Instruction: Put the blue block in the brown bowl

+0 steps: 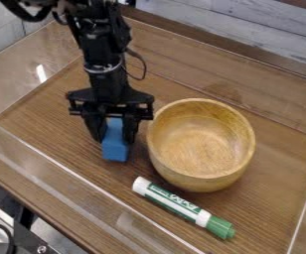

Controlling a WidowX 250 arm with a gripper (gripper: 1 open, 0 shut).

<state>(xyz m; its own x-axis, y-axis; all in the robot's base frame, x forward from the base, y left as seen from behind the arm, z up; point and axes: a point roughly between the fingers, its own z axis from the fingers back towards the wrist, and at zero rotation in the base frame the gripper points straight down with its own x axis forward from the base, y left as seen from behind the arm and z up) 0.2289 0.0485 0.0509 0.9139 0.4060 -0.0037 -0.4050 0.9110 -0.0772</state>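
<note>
The blue block [114, 151] stands upright on the wooden table, just left of the brown bowl [203, 145]. My gripper [114, 137] points straight down over it, with its black fingers [98, 129] pressed against the block's upper sides. The lower half of the block shows below the fingertips and still appears to rest on the table. The bowl is empty, and its thick rim lies a short way right of the gripper.
A white marker with a green cap [183, 206] lies in front of the bowl, angled toward the lower right. A clear low wall [76, 203] runs along the table's front and left edges. The black arm [96, 40] rises toward the upper left.
</note>
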